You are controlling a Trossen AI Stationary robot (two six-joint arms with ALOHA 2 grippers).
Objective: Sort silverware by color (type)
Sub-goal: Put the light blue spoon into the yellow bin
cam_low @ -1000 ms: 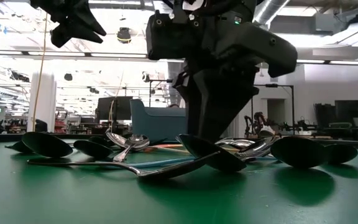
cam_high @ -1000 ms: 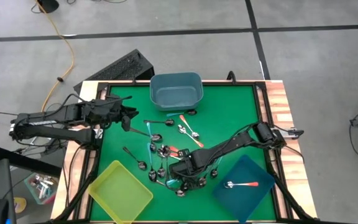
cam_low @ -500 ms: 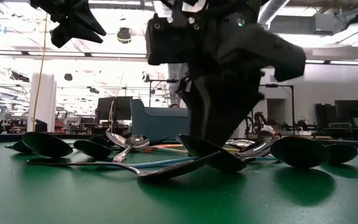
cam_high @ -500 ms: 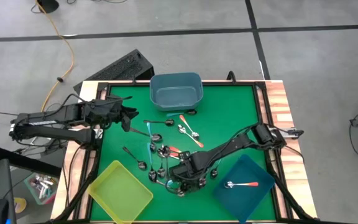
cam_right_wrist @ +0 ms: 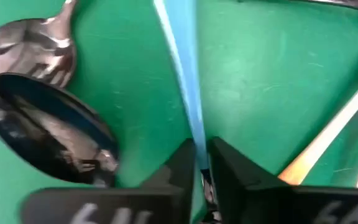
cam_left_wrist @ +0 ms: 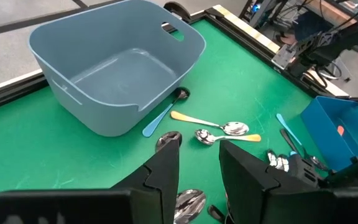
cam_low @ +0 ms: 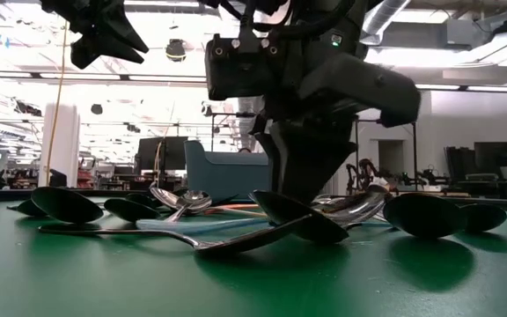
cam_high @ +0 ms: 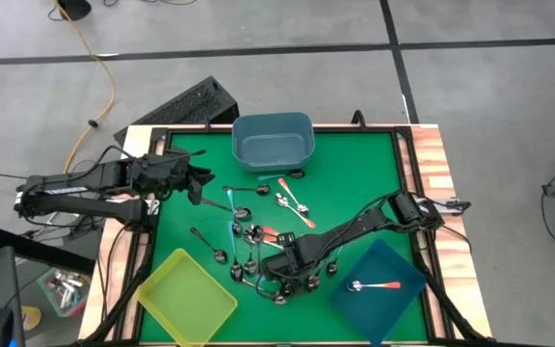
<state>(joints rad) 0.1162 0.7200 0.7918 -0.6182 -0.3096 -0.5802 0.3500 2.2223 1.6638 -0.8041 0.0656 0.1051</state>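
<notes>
Several spoons with light blue, orange or dark handles lie heaped on the green mat near its front middle. My right gripper stands down in this heap, shut on a light blue spoon handle; the low view shows its fingers reaching down to the spoons. My left gripper hovers open above the mat's left side, near the grey-blue bin, with nothing between its fingers. My right gripper pinches the light blue handle of one spoon between its two fingers. The fingers come from above, pointing down, and lie across the handle. The rest of the handle runs on flat over the mat; its bowl is out of the wrist view.
A yellow bin stands at the front left. A dark blue bin at the front right holds one orange-handled spoon. The grey-blue bin stands at the far middle. A dark spoon bowl and an orange handle lie close beside my right fingers.
My right gripper has stayed over the spoon heap and shut its fingers on the light blue handle; a second ago they stood wide apart. The other spoons lie about where they lay.
</notes>
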